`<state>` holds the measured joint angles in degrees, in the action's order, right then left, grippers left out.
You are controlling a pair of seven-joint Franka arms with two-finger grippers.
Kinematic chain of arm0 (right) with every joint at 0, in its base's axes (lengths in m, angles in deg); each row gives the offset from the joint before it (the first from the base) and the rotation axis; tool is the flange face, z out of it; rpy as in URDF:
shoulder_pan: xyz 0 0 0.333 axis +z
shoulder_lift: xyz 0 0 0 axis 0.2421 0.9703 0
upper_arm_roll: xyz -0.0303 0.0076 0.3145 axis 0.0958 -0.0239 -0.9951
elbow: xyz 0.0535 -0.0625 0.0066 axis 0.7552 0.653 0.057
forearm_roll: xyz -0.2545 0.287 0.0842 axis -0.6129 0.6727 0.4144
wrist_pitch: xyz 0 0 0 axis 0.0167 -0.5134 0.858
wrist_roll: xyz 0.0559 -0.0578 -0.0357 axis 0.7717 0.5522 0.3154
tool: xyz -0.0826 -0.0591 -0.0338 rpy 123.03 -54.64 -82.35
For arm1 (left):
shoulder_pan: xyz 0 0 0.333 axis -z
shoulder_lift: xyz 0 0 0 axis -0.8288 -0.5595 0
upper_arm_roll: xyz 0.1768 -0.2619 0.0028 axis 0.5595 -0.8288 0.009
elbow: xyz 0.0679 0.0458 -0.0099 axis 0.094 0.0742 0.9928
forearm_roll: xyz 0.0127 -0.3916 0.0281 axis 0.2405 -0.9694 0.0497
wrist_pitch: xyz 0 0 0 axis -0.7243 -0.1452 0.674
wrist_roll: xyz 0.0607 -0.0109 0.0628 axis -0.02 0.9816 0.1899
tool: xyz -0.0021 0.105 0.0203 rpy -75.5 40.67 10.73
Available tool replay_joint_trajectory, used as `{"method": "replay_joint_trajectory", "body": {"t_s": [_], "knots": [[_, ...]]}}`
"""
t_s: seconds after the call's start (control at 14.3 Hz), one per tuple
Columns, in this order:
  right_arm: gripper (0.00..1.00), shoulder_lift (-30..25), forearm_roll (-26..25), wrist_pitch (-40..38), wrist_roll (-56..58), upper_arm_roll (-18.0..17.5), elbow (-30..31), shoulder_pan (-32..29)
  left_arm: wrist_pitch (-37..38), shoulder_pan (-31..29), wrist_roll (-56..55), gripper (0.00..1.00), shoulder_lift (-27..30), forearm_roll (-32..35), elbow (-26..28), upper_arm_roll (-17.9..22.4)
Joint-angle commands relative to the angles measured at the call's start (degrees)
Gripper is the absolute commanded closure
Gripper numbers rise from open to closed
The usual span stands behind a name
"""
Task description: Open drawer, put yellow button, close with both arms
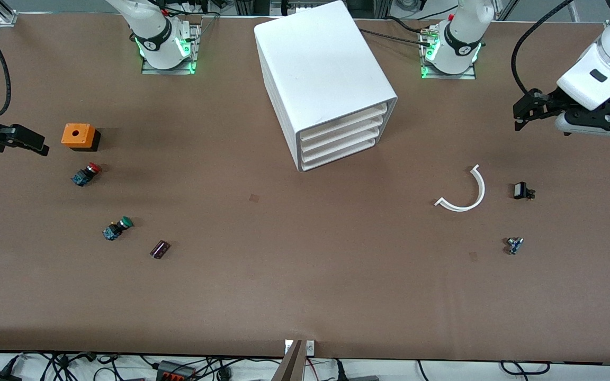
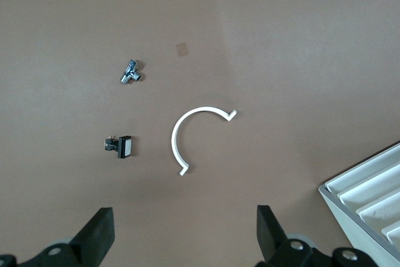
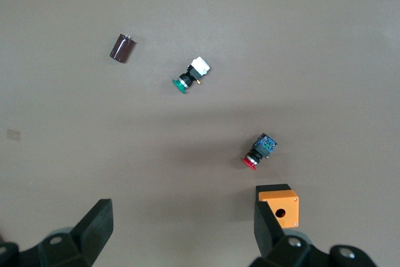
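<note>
The white cabinet stands mid-table near the arm bases, and its corner shows in the left wrist view. Its uppermost drawer is shut, flush with the three below. No yellow button shows in any view. My left gripper is open and empty, up in the air at the left arm's end of the table; in the left wrist view a white curved strip and two small parts lie on the table below it. My right gripper is open and empty over the right arm's end, beside an orange box; the right wrist view shows the same.
A red-capped button, a green-capped button and a dark cylinder lie near the right arm's end. A white curved strip, a small black part and a small metal part lie near the left arm's end.
</note>
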<state>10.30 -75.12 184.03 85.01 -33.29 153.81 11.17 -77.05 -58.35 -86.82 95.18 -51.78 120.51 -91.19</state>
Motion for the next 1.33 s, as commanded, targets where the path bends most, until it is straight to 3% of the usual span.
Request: {"method": "replay_joint_trajectory", "body": {"t_s": [0.0, 1.26], "knots": [[0.0, -1.82, -0.4, 0.19, 0.59, -0.05, 1.78, 0.11, -1.05, 2.45, 0.96, 0.0, 0.9, -0.72, 1.31, 1.72], [0.0, -1.65, -0.49, 0.45, 0.76, -0.14, 1.78, 0.47, 0.36, 1.41, 0.78, 0.0, -0.77, -0.72, 0.08, 1.64]]}}
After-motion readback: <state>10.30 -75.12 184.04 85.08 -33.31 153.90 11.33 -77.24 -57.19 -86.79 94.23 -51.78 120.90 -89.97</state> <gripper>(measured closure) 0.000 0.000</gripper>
